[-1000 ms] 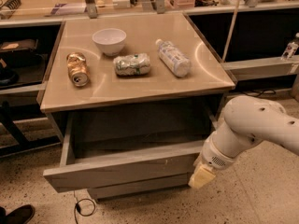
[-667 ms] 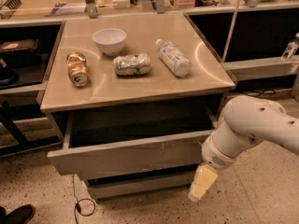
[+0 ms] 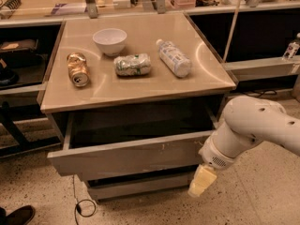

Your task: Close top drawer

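Grey wood-look panelling marks the top drawer (image 3: pixel 126 157), and you have it standing partly pulled out from under the beige counter top (image 3: pixel 140 86). Its flat front sits well forward of the cabinet, with small pale scuffs near the right end. The inside is in deep shadow, so you cannot tell what lies in it.

Just below it, another grey drawer front (image 3: pixel 136 187) sits further back in the cabinet.

Your gripper (image 3: pixel 202 182) is the pale yellow piece hanging under the white arm (image 3: pixel 253 125). It is off the right end of the top drawer's front, lower than its bottom edge and above the speckled floor (image 3: pixel 262 196). It is spread, but you cannot tell whether it touches the cabinet. The arm's rounded wrist sits just beside the right end of the drawer front.

Nothing lies between the drawer front and the cabinet that you can see in the shadow.

On the counter top:
- A white bowl (image 3: pixel 109 41) stands upright near the back, showing only its plain white inside.
- A dented gold can (image 3: pixel 78 69) lies on its side to the left.
- A crushed green and white can (image 3: pixel 132 64) lies in the middle.
- A clear plastic bottle (image 3: pixel 174 58) lies on its side to the right.

All four lie apart from one another.

A dark cable (image 3: pixel 79 205) loops on the floor by the cabinet's lower left corner, and a dark shoe (image 3: pixel 18 214) shows at the bottom left.
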Robot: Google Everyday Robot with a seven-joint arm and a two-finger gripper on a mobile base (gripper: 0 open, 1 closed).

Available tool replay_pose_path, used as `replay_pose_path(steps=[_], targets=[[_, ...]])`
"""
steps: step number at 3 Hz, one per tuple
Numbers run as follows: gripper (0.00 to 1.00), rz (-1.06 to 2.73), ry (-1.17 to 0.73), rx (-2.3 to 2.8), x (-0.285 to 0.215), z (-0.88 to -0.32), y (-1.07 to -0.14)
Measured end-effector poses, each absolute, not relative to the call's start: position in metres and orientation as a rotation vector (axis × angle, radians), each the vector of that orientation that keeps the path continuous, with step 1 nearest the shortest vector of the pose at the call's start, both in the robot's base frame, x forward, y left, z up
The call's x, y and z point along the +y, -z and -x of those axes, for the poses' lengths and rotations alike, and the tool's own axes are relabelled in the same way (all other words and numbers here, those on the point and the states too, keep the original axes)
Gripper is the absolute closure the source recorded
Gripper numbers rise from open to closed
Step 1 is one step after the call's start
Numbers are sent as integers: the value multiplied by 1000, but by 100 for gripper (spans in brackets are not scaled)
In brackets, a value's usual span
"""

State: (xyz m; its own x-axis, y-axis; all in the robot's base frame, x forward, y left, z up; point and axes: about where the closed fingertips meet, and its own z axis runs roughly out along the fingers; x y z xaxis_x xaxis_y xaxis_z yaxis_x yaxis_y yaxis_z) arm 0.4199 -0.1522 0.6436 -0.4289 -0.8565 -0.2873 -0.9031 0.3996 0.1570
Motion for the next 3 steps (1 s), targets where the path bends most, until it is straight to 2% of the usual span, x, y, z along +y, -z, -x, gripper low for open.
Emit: replay_pose_path(steps=[3], targets=[[89, 1585, -437, 2464, -150, -425, -646]])
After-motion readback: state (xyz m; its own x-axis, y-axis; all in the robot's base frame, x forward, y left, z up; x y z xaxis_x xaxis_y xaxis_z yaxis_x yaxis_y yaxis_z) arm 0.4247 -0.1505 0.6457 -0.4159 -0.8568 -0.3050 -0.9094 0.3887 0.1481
